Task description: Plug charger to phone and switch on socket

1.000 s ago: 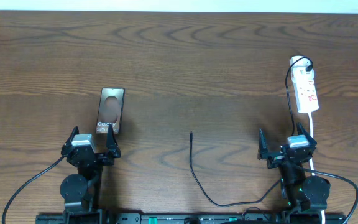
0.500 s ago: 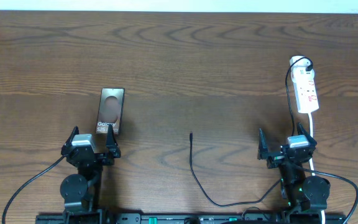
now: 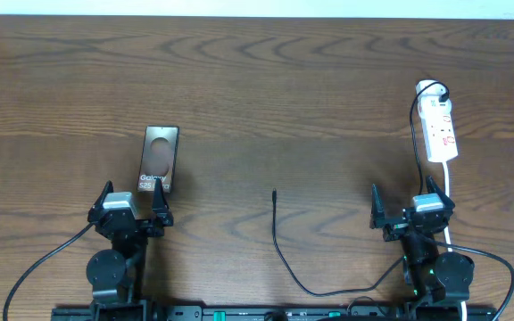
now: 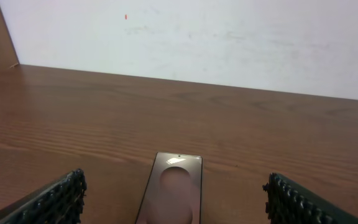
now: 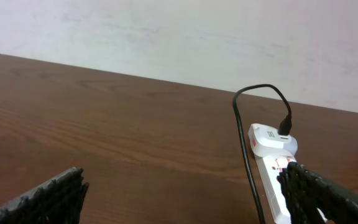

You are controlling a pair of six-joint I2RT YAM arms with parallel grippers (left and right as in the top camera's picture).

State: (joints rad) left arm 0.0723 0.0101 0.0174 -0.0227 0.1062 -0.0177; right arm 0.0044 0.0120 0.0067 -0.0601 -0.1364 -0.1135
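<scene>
The phone (image 3: pixel 159 159) lies flat at the table's left, its "Galaxy" lettering near my left gripper (image 3: pixel 133 204), which is open and empty just in front of it. In the left wrist view the phone (image 4: pixel 174 190) sits between the spread fingers. The charger cable (image 3: pixel 277 239) runs from under my right arm to its plug tip (image 3: pixel 275 192) at mid-table, untouched. The socket (image 3: pixel 439 127) lies at the right with a white plug at its far end. My right gripper (image 3: pixel 409 208) is open and empty in front of it. The right wrist view shows the socket (image 5: pixel 272 167) behind the right finger.
A black cable (image 5: pixel 245 143) runs from the socket's white plug toward the right arm. A white cord (image 3: pixel 450 192) leads from the socket toward the front. A white wall (image 4: pixel 197 37) stands behind the table's far edge.
</scene>
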